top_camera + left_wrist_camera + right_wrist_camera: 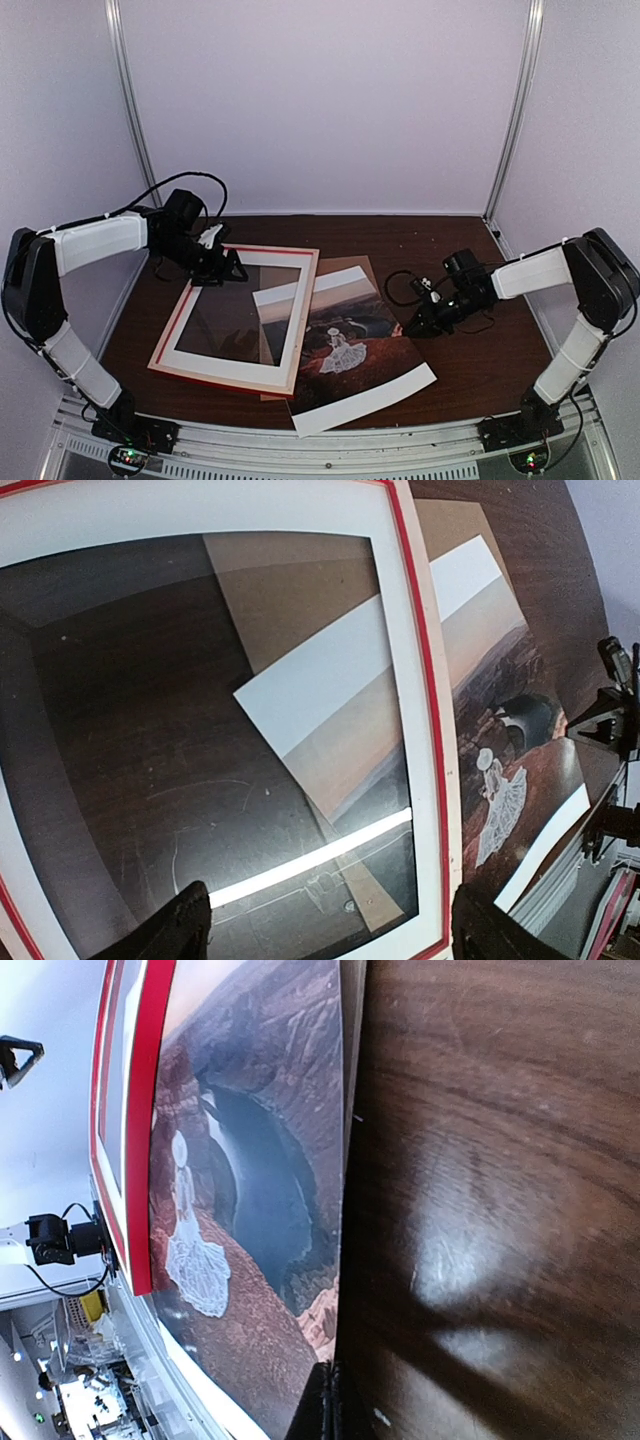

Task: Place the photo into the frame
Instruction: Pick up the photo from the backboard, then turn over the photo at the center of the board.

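So the dark wooden worktop (470, 260) takes up pretty much the whole floor of the booth, with white walls around it. The biggest thing on it is the frame (222, 368), lying flat left of centre with its pale side up and red showing along the outer edges. You can see straight through the opening to the wood underneath.

Next up is the photo (345, 340), just right of the frame. It's turned at an angle, and its left part is tucked under the frame's right side, so one white-margined corner shows inside the opening. The figure in the white dress is out in the open, clear of the frame.

A plain brown backing board (345, 265) sits under the photo and peeks out at the far end.

The left hand (228, 268) is at the frame's far-left corner, fingers spread wide over the frame. The right hand (413, 327) is down at the photo's right edge with its fingers pressed together. Honestly I can't tell whether the paper edge is caught between them or they're just touching it.
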